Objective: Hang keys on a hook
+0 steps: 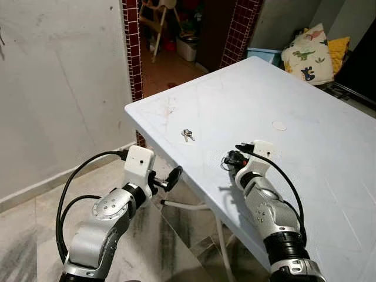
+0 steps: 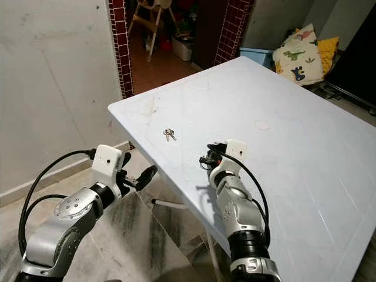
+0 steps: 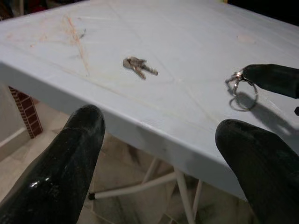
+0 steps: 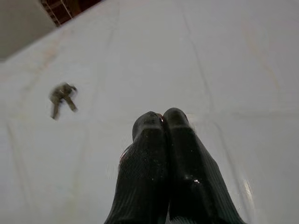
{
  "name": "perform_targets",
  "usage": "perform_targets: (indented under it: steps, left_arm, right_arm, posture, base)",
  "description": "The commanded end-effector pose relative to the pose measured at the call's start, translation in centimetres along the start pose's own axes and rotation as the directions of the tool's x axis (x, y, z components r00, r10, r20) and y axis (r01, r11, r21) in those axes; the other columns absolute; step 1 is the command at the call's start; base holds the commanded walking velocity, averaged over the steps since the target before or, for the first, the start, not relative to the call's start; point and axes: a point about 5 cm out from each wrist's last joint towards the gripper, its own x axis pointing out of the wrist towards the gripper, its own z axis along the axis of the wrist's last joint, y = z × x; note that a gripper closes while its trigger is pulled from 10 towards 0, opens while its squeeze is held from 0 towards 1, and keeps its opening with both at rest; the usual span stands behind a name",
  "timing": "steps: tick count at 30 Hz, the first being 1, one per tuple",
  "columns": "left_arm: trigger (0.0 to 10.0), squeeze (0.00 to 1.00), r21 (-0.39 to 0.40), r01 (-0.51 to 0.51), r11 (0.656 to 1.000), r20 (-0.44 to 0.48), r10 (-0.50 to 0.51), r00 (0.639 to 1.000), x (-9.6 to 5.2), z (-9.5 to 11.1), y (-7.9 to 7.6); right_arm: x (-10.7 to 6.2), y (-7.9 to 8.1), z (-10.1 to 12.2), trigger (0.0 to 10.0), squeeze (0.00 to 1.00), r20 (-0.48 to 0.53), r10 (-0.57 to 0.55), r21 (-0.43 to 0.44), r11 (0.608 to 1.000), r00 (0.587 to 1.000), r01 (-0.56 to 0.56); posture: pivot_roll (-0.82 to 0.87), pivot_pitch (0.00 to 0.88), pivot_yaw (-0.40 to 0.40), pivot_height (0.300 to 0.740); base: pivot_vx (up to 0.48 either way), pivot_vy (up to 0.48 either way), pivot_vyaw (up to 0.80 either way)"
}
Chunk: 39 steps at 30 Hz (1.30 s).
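A small bunch of keys (image 1: 187,135) is seen lying flat on the white counter (image 1: 305,147), near the corner closest to the wall and a bit in from the edge. Nothing is touching them.

The right end effector (image 1: 226,160) is held just above the counter, near the keys but clearly apart from them, towards the robot. Its two black fingers (image 4: 159,140) are pressed together, and a thin metal ring (image 3: 242,91) is pinched between the tips, as can be made out from the left wrist view, where the ring hangs down and its shadow is thrown on the counter. Whether anything else is on that ring can't be told.

The left end effector (image 1: 173,176) is parked off the counter, beside and slightly above its front edge, over the tiled floor (image 1: 23,235). Its fingers (image 3: 70,158) are spread well apart with nothing between them, and they are pointed across the edge towards the keys.

Further back, a brick-tiled doorway (image 1: 134,53) is seen past the counter's far corner, and a dinosaur-print cushion (image 1: 306,53) with a yellow one (image 1: 339,50) beside it is propped beyond the far side. A faint round mark (image 1: 279,125) is visible on the counter top.
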Motion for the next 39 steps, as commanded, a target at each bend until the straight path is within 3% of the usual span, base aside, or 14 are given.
perform_targets:
  steps: [1,9,14,18,22,23,25,26,29,34,39]
  left_arm:
    - [10.0,0.00,0.002,-0.012,1.000,0.012,0.012,1.000,0.3,0.2,0.1]
    - [10.0,0.00,-0.011,-0.021,1.000,0.034,0.022,0.999,0.8,0.2,-0.1]
    - [10.0,0.00,0.002,-0.063,0.998,0.069,0.062,0.996,1.2,0.8,0.2]
    - [10.0,0.00,0.023,-0.125,0.992,0.083,0.123,0.989,1.5,1.0,1.0]
    - [10.0,0.00,0.006,-0.173,0.985,0.104,0.172,0.980,2.1,1.4,1.6]
    - [10.0,0.00,0.000,-0.192,0.981,0.121,0.190,0.974,2.2,1.6,1.7]
    - [10.0,0.00,-0.001,-0.202,0.979,0.127,0.201,0.971,2.2,1.7,1.8]
    - [10.0,0.00,-0.012,-0.223,0.975,0.137,0.222,0.965,2.2,1.8,2.0]
    - [10.0,0.00,-0.064,-0.299,0.952,0.158,0.306,0.939,2.4,2.1,2.9]
    - [10.0,0.00,-0.061,-0.288,0.956,0.164,0.295,0.941,2.9,2.7,3.2]
    - [10.0,0.00,-0.107,-0.326,0.939,0.163,0.340,0.926,3.1,2.7,3.7]
  right_arm:
    - [0.3,-0.2,0.8,0.0,0.00,0.018,-0.002,0.026,1.000,1.000,0.001]
    - [1.2,0.7,3.9,0.0,0.00,0.091,0.045,0.065,0.997,0.995,-0.051]
    - [1.4,2.8,6.9,0.0,0.00,0.186,0.132,0.082,0.985,0.974,-0.149]
    - [1.0,3.8,8.2,0.0,0.00,0.241,0.162,0.061,0.981,0.957,-0.182]
    - [-0.5,4.5,9.4,0.0,0.00,0.296,0.206,0.008,0.976,0.933,-0.218]
    - [-1.0,4.4,9.5,2.8,0.00,0.304,0.212,-0.009,0.976,0.929,-0.219]
    - [-1.2,4.4,9.6,2.8,0.00,0.307,0.210,-0.018,0.977,0.928,-0.215]
    - [-1.4,4.2,9.6,10.0,0.00,0.309,0.204,-0.021,0.978,0.929,-0.208]
    - [-2.4,3.5,9.6,10.0,0.00,0.331,0.171,-0.003,0.984,0.928,-0.180]
    - [-3.3,3.0,9.1,10.0,0.00,0.347,0.143,-0.019,0.989,0.927,-0.146]
    - [-4.0,2.2,7.8,10.0,0.00,0.310,0.108,-0.021,0.994,0.945,-0.107]
  posture:
    - [0.23,0.001,-0.102,0.740]
    - [0.21,0.000,-0.108,0.740]
    - [0.21,0.000,-0.091,0.740]
    - [0.20,0.000,-0.083,0.740]
    - [0.18,0.000,-0.081,0.740]
    - [0.16,0.000,-0.076,0.740]
    - [0.16,0.000,-0.076,0.740]
    - [0.14,0.000,-0.067,0.740]
    - [0.13,0.000,-0.056,0.740]
    - [0.14,0.000,-0.040,0.740]
    - [0.15,0.000,-0.053,0.740]
  base:
    - [0.000,0.000,0.00]
    - [0.000,0.000,0.00]
    - [0.000,0.000,0.00]
    - [0.000,0.000,0.00]
    - [0.000,0.000,0.00]
    - [0.000,0.000,0.00]
    - [0.000,0.000,0.00]
    - [0.000,0.000,0.00]
    - [0.000,0.000,0.00]
    - [0.000,0.000,0.00]
    - [0.000,0.000,0.50]
